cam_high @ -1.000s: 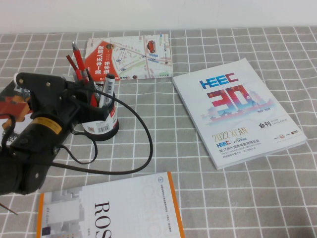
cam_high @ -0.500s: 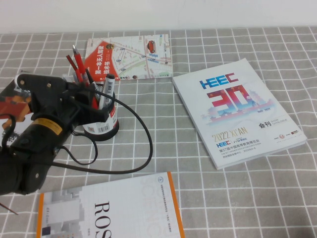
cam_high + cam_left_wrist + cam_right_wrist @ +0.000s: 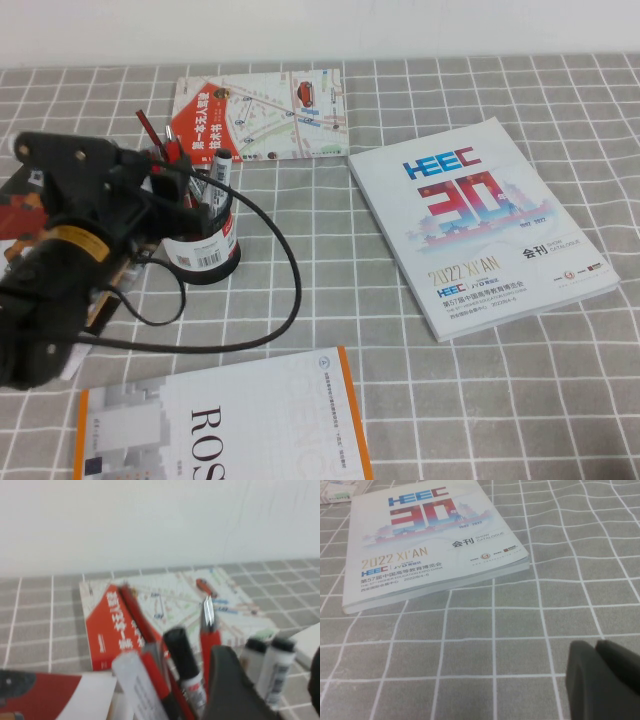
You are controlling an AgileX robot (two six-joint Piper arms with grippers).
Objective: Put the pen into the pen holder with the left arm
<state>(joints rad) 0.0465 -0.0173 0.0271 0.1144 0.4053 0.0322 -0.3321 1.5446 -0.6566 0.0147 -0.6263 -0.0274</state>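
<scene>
left fingers [image 3: 170, 185] state unclear beside pen holder [image 3: 203, 250]; right fingers [image 3: 602, 677] closed.

The white catalogue [image 3: 483, 226] by the right edge reads "HEEC 30" and "2022 XI'AN". The orange-trimmed book [image 3: 225, 423] at the near edge shows "ROS". Rest is too small to read.

A white HEEC catalogue [image 3: 482, 226] lies flat on the grey checked tablecloth [image 3: 330, 300]. A map booklet [image 3: 262, 113] lies near the far edge. An orange-edged book [image 3: 225, 425], possibly a manual, lies nearest the camera.
</scene>
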